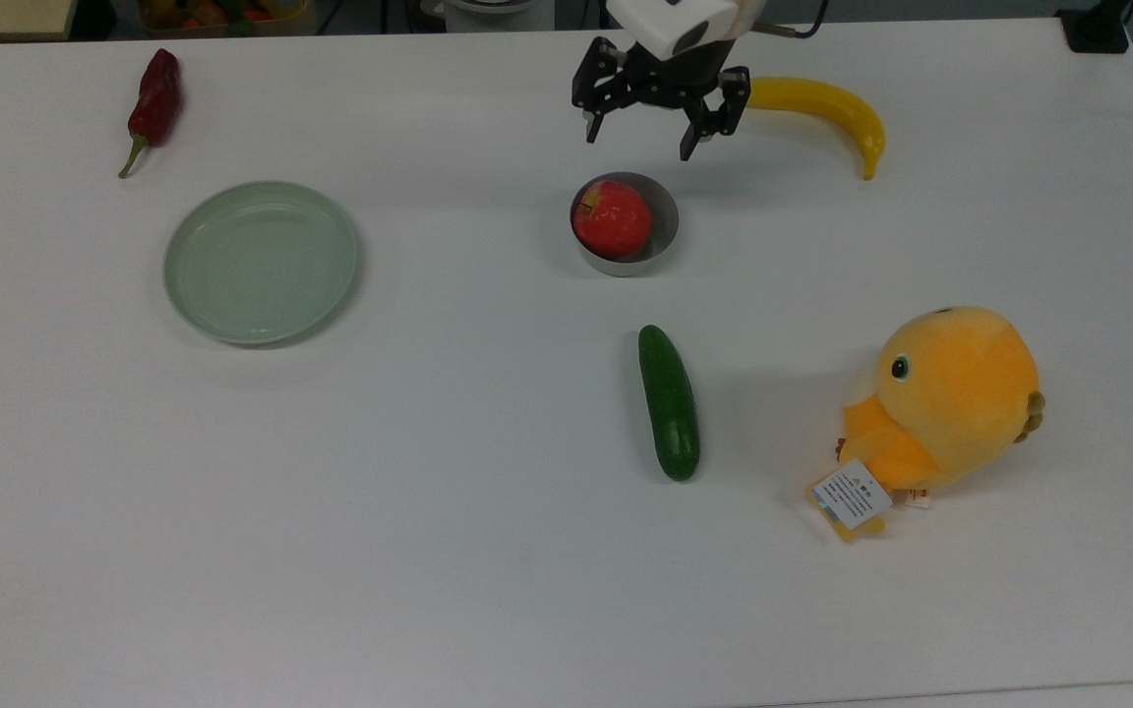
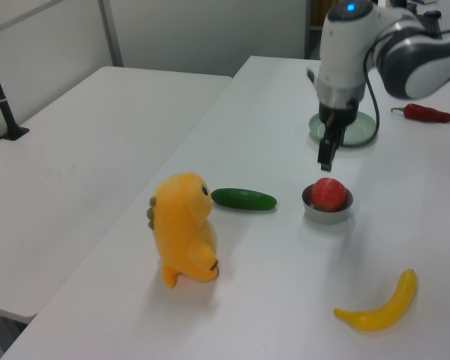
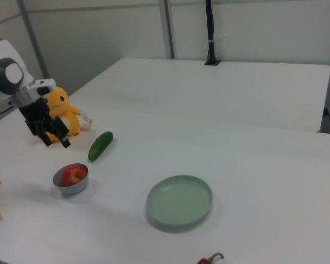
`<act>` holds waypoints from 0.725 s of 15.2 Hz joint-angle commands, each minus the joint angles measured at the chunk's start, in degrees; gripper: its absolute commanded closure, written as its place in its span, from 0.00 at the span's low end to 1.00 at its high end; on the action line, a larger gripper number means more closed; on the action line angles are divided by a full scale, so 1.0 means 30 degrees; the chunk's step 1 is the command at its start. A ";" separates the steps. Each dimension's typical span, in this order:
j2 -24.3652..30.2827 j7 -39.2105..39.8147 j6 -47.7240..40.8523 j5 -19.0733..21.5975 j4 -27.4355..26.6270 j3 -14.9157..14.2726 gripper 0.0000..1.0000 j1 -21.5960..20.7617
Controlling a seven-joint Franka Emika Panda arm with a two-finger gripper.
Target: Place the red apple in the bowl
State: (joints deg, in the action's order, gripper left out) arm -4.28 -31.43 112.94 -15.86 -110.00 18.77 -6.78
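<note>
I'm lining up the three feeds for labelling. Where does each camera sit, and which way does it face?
Top view: high above the table, looking down; gripper open above the bowl.
Left view: low beyond the plush chick, facing the plate; arm and wrist show.
Right view: beyond the chili pepper, facing the opposite way; gripper at the right view's left.
All share the red apple in the bowl.

One red apple [image 1: 612, 217] sits in one grey bowl [image 1: 667, 225]. The desk [image 1: 429, 551] also carries one pale green plate [image 1: 262, 262], one dark red chili pepper [image 1: 153, 100], one yellow banana [image 1: 827, 110], one green cucumber [image 1: 669, 401] and one orange plush chick [image 1: 940, 408]. One robot arm hangs above with one claw [image 1: 637, 141].
</note>
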 commanded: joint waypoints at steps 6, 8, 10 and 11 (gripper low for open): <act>0.0342 0.4381 -0.1699 0.3821 0.3005 -0.3092 0.00 0.0647; 0.0342 0.4382 -0.1699 0.4084 0.3269 -0.3443 0.00 0.0676; 0.0284 0.4585 -0.1611 0.4696 0.3299 -0.3971 0.00 0.0676; 0.0284 0.4877 -0.1582 0.5106 0.3299 -0.4147 0.00 0.0705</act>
State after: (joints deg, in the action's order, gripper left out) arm -3.46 -19.23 109.43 -4.08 -100.85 8.64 -4.07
